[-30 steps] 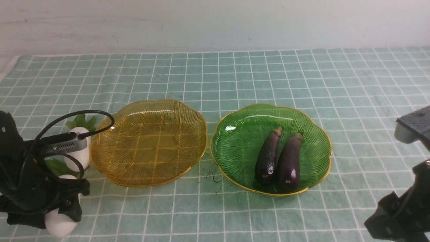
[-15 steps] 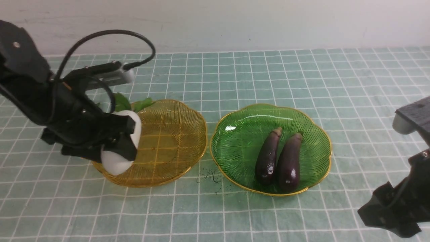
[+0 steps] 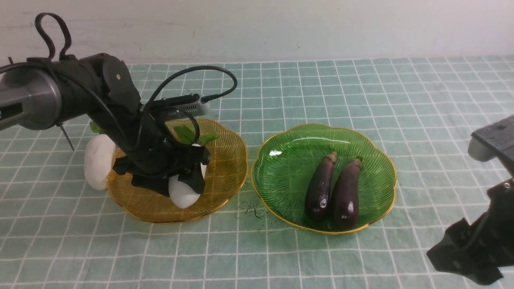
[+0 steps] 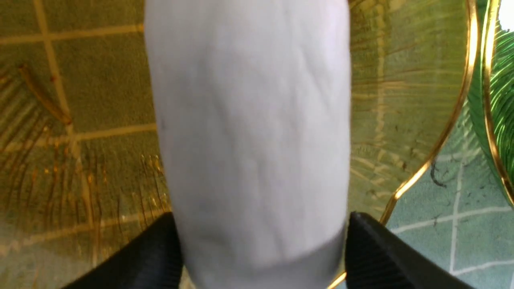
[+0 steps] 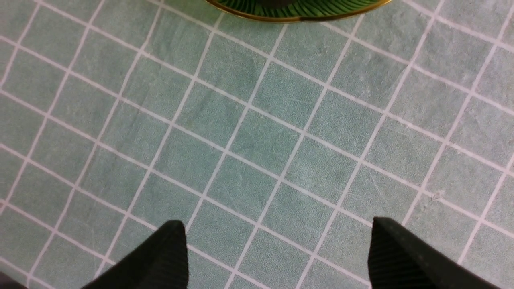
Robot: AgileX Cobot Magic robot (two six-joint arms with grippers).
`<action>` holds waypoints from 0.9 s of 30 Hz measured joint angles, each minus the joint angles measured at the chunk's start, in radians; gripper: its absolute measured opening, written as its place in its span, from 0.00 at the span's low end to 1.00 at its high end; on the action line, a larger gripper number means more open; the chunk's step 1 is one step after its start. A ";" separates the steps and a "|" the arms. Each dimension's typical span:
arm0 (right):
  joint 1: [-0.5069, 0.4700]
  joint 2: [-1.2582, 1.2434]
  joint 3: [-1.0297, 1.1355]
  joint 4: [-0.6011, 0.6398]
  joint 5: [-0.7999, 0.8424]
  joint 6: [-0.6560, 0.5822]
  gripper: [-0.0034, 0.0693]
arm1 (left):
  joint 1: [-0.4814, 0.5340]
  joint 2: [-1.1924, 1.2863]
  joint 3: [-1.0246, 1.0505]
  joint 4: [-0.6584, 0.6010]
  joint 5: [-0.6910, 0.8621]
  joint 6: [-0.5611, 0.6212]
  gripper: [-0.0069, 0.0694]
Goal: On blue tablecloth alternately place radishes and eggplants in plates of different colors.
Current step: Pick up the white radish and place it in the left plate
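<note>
My left gripper (image 3: pixel 178 186) is low over the amber plate (image 3: pixel 227 180), shut on a white radish (image 3: pixel 183 195) whose green leaves point to the far side. In the left wrist view the radish (image 4: pixel 249 132) fills the gap, and both black fingertips (image 4: pixel 363 241) lie against its sides. A second radish (image 3: pixel 97 160) lies on the blue tablecloth (image 3: pixel 321 88), touching the amber plate's left rim. Two dark purple eggplants (image 3: pixel 320 186) (image 3: pixel 346 192) lie side by side in the green plate (image 3: pixel 281 160). My right gripper (image 3: pixel 468 257) hangs open over bare cloth at the near right.
The two plates stand almost rim to rim, with small dark specks (image 3: pixel 251 209) on the cloth by the gap. The right wrist view shows the green plate's rim (image 5: pixel 297 10) beyond my open right gripper (image 5: pixel 277 228). A white wall runs behind the cloth.
My left arm lifted a radish from the near left of the cloth, carried it right and lowered it towards the amber plate. The right gripper barely moved.
</note>
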 joint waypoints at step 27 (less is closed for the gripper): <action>0.000 0.000 0.000 0.011 -0.001 -0.001 0.80 | 0.262 0.043 -0.249 0.336 0.045 -0.278 0.79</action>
